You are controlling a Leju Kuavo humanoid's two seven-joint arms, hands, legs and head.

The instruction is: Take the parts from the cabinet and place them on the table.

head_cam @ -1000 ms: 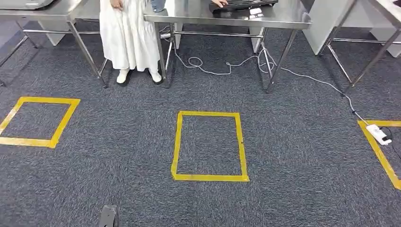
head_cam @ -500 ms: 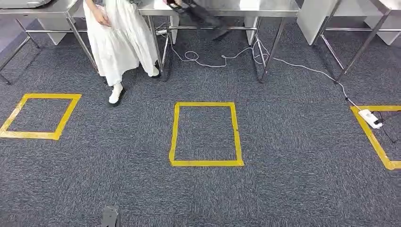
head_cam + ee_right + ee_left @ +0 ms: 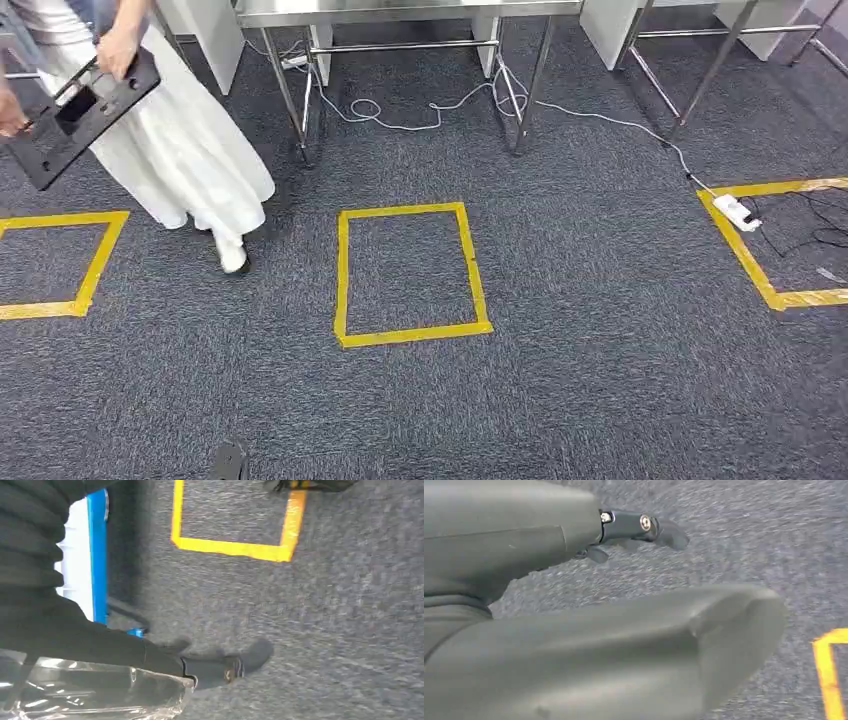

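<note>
Down on the grey carpet point(image 3: 600, 330), three outlines of yellow tape: a full rectangle point(image 3: 343, 275) in the middle, part of a square point(image 3: 95, 265) to the left, and a corner of another point(image 3: 745, 250) to the right. Just inside that right corner, a white power strip point(image 3: 737, 212), with a thin white cable point(image 3: 430, 105) running from it in loops under the shiny steel table point(image 3: 400, 12) at the far edge.

At the far left, a person in a long white skirt point(image 3: 185, 150), one white shoe planted between the left square and the middle rectangle. Held in both of the person's hands point(image 3: 118, 50), tilted and clear of the floor: a flat black panel with cut-out openings point(image 3: 60, 125), in front of the skirt and well apart from the table.

Left hand point(image 3: 624, 650) above bare carpet, thick grey thumb and a dark finger point(image 3: 644, 527) spread apart, nothing between them. Beside it, a bit of yellow tape.

Right hand point(image 3: 150, 652) also above carpet, one dark finger point(image 3: 235, 667) stretched out. Close against it, crinkled clear plastic film point(image 3: 100, 695); cannot tell whether gripped or merely alongside. Beyond it, a white panel with a blue edge point(image 3: 95, 555).
</note>
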